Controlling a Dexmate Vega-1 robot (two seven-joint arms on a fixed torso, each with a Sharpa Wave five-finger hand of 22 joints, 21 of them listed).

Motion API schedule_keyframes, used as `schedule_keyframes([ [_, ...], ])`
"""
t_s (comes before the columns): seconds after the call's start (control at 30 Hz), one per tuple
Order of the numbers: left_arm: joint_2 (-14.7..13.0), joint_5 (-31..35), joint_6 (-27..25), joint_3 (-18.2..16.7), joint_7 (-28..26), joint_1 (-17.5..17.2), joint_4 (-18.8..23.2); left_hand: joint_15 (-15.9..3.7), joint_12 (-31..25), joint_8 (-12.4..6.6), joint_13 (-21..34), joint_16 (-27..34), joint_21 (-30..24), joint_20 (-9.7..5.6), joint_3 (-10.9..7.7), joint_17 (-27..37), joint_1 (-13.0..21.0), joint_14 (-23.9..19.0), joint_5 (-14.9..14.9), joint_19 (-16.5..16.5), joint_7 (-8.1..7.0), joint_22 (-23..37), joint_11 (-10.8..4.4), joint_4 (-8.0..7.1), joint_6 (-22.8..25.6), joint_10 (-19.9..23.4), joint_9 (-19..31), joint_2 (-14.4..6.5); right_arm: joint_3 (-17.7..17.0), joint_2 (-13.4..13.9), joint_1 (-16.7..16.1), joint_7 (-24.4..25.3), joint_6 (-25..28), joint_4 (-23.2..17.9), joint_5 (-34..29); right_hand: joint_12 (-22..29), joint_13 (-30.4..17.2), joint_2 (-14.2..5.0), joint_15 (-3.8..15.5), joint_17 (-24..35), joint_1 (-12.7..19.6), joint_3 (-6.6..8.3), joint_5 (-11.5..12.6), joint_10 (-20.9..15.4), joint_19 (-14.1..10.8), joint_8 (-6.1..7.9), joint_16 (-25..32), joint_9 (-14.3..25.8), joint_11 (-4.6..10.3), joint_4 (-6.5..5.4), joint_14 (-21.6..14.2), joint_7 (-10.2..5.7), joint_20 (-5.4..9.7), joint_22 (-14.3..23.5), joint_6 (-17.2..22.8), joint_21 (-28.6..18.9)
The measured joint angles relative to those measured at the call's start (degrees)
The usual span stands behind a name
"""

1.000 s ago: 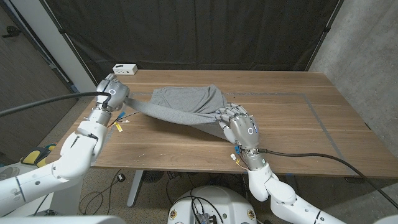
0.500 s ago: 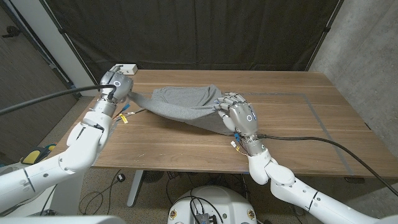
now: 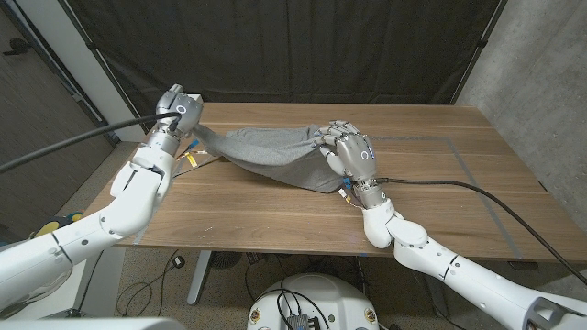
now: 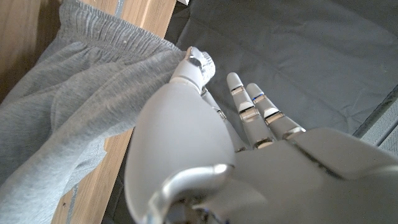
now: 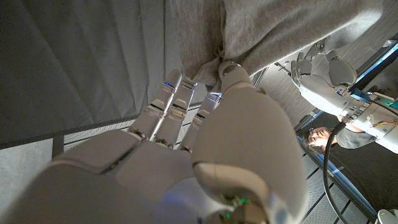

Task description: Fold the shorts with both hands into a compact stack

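Note:
Grey shorts (image 3: 275, 158) hang stretched between my two hands above the far middle of the wooden table (image 3: 431, 192), sagging in the middle. My left hand (image 3: 177, 112) pinches one end of the cloth at the far left, near the table's back edge. My right hand (image 3: 347, 151) grips the other end near the table's centre. In the left wrist view the ribbed waistband of the shorts (image 4: 93, 74) is caught at the fingertips of my left hand (image 4: 193, 124). In the right wrist view my right hand (image 5: 211, 124) holds a bunch of the grey shorts (image 5: 261, 31).
A white box (image 3: 191, 97) sits at the table's far left corner, just behind my left hand. Black cables (image 3: 459, 188) trail across the right part of the table. Dark curtains (image 3: 303, 46) close off the back, and a person (image 5: 323, 138) shows in the right wrist view.
Both hands have lifted the shorts and carried them toward the table's far side. The cloth, earlier dragging on the table, now hangs higher between them.

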State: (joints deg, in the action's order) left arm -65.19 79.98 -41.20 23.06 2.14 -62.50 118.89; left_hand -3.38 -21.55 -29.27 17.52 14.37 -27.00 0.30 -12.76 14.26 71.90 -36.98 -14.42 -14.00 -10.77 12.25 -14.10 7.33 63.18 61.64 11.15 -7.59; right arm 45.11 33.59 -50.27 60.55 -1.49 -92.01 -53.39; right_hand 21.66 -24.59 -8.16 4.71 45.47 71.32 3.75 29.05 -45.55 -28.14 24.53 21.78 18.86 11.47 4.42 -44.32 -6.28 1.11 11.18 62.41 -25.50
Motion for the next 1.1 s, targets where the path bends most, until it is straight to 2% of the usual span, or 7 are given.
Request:
schedule_keyframes([
  [0.2,2.0,2.7,2.2,0.5,3.6,2.7,-1.3,0.0,0.1,-0.05,0.0,0.1,-0.3,-0.44,0.1,0.3,0.0,0.0,0.0,0.0,0.22,0.0,-0.32,0.1,0.2,0.3,0.0,0.0,1.3,-1.7,4.3,0.0,-1.9,4.5,1.1,0.0,0.2,0.0,0.31,0.1,0.0,0.0,0.0,0.0,0.0,0.0,0.0,-0.3,0.02,0.0,-0.3,0.0,0.0,0.0,0.0,0.0],
  [0.27,2.4,2.7,2.2,0.7,3.6,3.3,-1.6,0.0,0.3,-0.22,0.0,0.3,-0.3,-0.53,0.21,0.3,0.0,0.0,0.0,0.1,-0.08,0.0,-0.32,0.21,0.5,0.3,0.0,0.0,1.3,-1.7,4.3,0.0,-2.2,4.5,1.2,0.0,0.2,0.0,0.31,0.1,0.0,0.0,0.0,-0.2,0.0,0.0,0.0,-0.5,0.2,0.0,-0.3,0.0,0.0,0.0,0.0,0.0],
  [0.33,3.0,4.2,3.3,0.9,5.6,4.1,-2.2,0.0,0.3,-0.22,0.0,0.3,-0.3,-0.53,0.22,0.3,0.0,0.0,0.0,0.1,-0.08,0.0,-0.32,0.22,0.5,0.3,0.0,0.0,2.0,-2.8,6.8,0.0,-2.6,7.1,1.3,0.0,0.1,0.01,0.3,0.1,0.0,0.0,0.0,-0.2,0.0,0.0,0.0,-0.5,0.2,0.0,-0.3,0.0,0.0,0.0,0.0,0.0],
  [0.4,3.5,4.2,3.3,1.2,5.6,5.0,-2.8,0.0,0.3,-0.23,0.0,0.3,-0.6,-0.53,0.41,0.3,0.2,0.0,0.0,0.1,-0.07,0.0,-0.32,0.07,0.5,0.3,-0.2,0.2,2.0,-2.8,6.8,0.0,-2.8,7.1,1.5,0.0,0.0,0.01,0.1,0.1,0.0,0.0,0.0,-0.2,0.0,0.0,0.0,-0.5,0.2,0.0,-0.5,0.0,0.01,0.0,0.0,0.0],
  [0.47,4.0,6.1,4.4,1.4,7.9,5.7,-3.4,0.0,0.3,-0.23,0.0,0.5,-0.6,-0.84,0.43,0.3,0.2,0.0,0.0,-0.2,0.15,0.0,-0.27,0.06,0.7,1.1,-0.3,0.2,2.9,-3.9,9.7,0.0,-2.9,10.0,1.6,0.0,0.0,0.01,0.1,0.1,0.0,0.0,0.0,-0.2,0.0,0.0,0.0,-0.5,0.2,0.0,-0.5,0.0,0.0,0.0,0.0,0.0],
  [0.93,6.9,10.2,6.1,3.1,12.0,9.9,-8.4,-0.22,1.3,-0.22,0.0,0.9,-1.0,-1.99,0.94,0.5,0.5,-0.2,-0.2,-0.7,0.13,-0.3,-0.12,0.42,1.8,2.0,-0.5,0.5,4.4,-5.6,14.8,0.0,-1.2,15.5,3.3,0.0,0.0,0.01,0.41,0.3,0.0,0.24,0.2,-0.7,0.0,0.0,0.0,-0.5,0.08,0.24,-0.8,0.0,0.01,0.0,0.0,0.0],
  [1.1,8.0,12.8,6.2,3.8,13.1,11.3,-10.2,-0.21,1.4,-0.22,0.0,0.9,-1.2,-2.16,0.94,0.5,0.8,-0.7,-0.2,-0.9,0.13,-0.3,-0.52,0.5,1.8,2.4,-0.5,0.8,5.3,-6.6,18.0,-0.2,-0.6,19.2,4.3,0.0,0.0,0.01,0.3,0.3,0.0,0.42,0.2,-0.7,0.0,-0.01,0.0,-0.5,0.08,0.43,-0.9,0.0,0.01,0.0,0.0,0.0],
])
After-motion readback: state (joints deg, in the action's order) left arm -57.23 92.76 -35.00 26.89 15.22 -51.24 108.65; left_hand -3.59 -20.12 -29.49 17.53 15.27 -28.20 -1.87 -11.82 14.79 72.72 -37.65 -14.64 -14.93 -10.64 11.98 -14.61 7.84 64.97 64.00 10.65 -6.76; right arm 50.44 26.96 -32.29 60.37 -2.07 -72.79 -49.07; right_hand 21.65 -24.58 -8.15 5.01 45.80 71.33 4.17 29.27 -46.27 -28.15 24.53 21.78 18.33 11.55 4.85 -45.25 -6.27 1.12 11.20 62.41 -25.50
